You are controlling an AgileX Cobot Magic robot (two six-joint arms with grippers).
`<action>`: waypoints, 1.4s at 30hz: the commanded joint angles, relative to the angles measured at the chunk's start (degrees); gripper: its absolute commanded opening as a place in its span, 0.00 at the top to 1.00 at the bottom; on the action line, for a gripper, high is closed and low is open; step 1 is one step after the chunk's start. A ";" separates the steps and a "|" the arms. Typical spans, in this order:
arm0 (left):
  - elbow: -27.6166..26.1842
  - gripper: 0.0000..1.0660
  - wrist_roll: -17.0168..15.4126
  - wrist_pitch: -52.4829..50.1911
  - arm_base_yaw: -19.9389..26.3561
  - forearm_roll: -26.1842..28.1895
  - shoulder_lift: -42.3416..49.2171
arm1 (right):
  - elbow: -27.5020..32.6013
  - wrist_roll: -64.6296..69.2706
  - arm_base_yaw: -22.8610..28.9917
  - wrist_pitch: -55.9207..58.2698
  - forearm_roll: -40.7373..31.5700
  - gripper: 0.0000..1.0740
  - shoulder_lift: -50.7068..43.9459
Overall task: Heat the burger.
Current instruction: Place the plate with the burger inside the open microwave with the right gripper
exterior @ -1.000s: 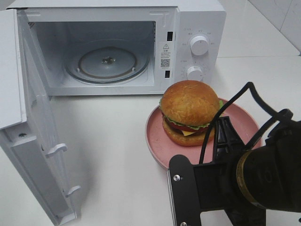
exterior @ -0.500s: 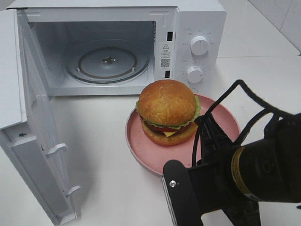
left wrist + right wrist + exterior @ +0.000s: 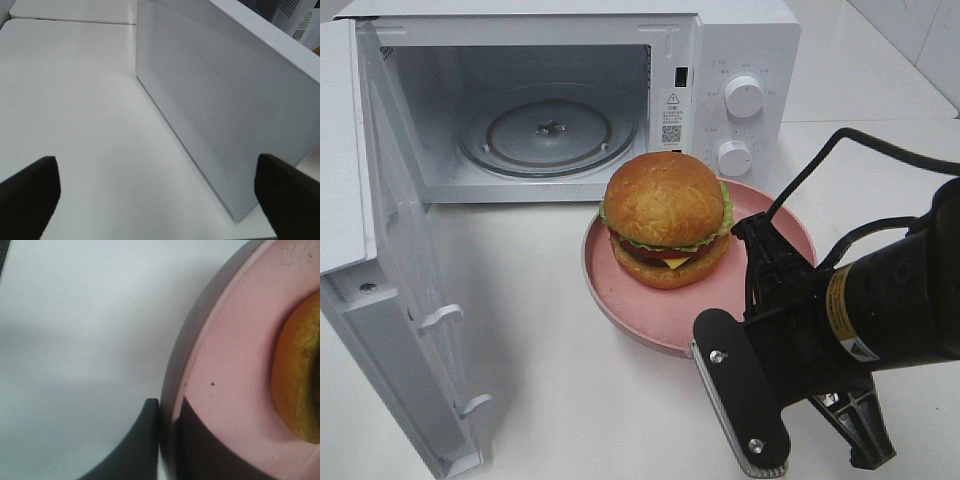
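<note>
Clamped on the rim of the pink plate (image 3: 620, 310), the right gripper (image 3: 167, 412) has brought it from lower right toward frame centre, so the burger (image 3: 665, 232) on it now sits just before the open microwave (image 3: 740, 60). The left gripper (image 3: 157, 200) hangs wide and empty; loading likely follows.

A high camera looks down on the microwave (image 3: 740, 60) and pink plate (image 3: 630, 300). The right wrist view hugs that plate; the left faces the door (image 3: 215, 95).
</note>
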State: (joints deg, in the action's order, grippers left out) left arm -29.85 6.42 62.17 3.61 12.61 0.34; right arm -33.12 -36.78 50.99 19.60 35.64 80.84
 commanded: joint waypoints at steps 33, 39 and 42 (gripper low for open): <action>0.23 0.08 -0.11 -0.74 -0.06 0.06 1.03 | -2.35 -47.84 -13.46 -8.31 -31.23 1.00 -0.69; 0.23 0.08 -0.11 -0.74 -0.06 0.06 1.03 | -2.35 -47.04 -13.46 -8.65 -31.23 1.00 -0.52; 0.23 0.08 -0.11 -0.74 -0.06 0.06 1.03 | -3.32 -46.70 -13.35 -8.54 -31.23 1.00 1.09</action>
State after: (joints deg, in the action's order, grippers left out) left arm -29.85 6.42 62.17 3.61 12.61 0.34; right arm -34.72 -84.00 37.76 14.73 4.35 81.53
